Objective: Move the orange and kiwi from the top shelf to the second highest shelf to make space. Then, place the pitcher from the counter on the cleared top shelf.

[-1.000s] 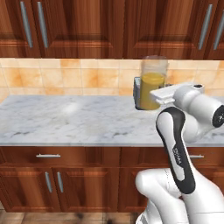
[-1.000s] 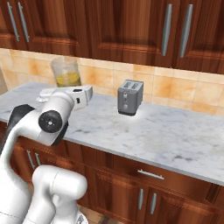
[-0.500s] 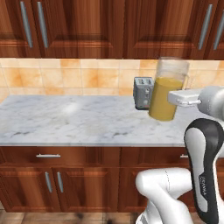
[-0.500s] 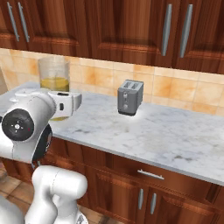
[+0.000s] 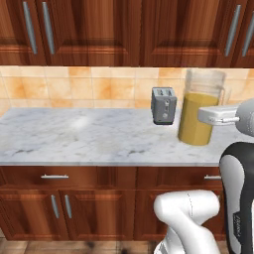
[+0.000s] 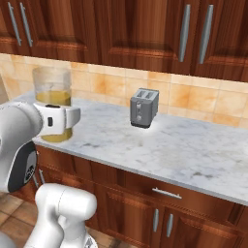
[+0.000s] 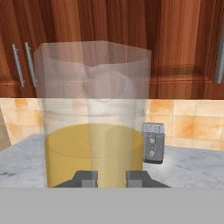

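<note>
The pitcher (image 5: 200, 109) is seen over the right part of the worktop (image 5: 84, 136), toward its front edge; whether its base rests on the stone or is just clear of it cannot be told. It is a tall clear cylinder, hard and smooth-walled, with yellow-orange liquid colouring the lower part and an empty, glassy upper part. A heavy, sloshing load is judged here, slippery at the wall and best kept upright; a hold low on the filled section, where the weight sits, would be preferred.

The gripper (image 7: 111, 178) is pressed up against the pitcher's lower wall, its two dark fingertips (image 7: 90, 177) set right at the liquid-filled part. The white hand is seen across the front of the pitcher from both base cameras. Whether the jaws are clenched on the wall or merely placed against it cannot be told.

Just beside the pitcher, the small grey toaster (image 5: 163, 105) is found near the back edge: boxy, matte metal, two slots on top. Behind, an orange-tan tiled backsplash (image 5: 74, 87) is seen, and glossy reddish-brown cabinets (image 6: 145, 29) with silver handles above.
</note>
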Available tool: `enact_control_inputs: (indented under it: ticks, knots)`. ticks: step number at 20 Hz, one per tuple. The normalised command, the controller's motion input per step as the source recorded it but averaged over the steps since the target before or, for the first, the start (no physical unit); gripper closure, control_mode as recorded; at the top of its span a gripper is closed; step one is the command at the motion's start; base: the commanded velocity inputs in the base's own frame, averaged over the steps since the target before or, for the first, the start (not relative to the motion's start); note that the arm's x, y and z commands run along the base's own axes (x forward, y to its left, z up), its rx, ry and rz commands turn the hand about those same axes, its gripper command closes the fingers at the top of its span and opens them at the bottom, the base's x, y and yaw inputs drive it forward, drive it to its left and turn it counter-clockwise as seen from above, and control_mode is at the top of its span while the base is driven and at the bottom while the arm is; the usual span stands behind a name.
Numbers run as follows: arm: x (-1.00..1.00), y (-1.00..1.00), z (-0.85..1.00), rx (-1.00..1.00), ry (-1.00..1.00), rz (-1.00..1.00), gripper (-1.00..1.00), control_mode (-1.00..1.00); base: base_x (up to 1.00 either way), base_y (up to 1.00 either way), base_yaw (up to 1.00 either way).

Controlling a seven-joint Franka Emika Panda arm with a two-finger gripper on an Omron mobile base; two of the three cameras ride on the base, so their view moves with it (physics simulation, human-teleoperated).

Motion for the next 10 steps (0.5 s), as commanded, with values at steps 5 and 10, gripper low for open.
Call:
enact_control_inputs:
  ticks: [5,10]
  knots:
    - [0.11,0.12,0.0,-0.03,0.0,-0.03,1.0,-1.0,0.0,0.0,0.0]
    - [0.03,0.03,0.0,-0.01,0.02,-0.01,1.0,-1.0,0.0,0.0,0.0]
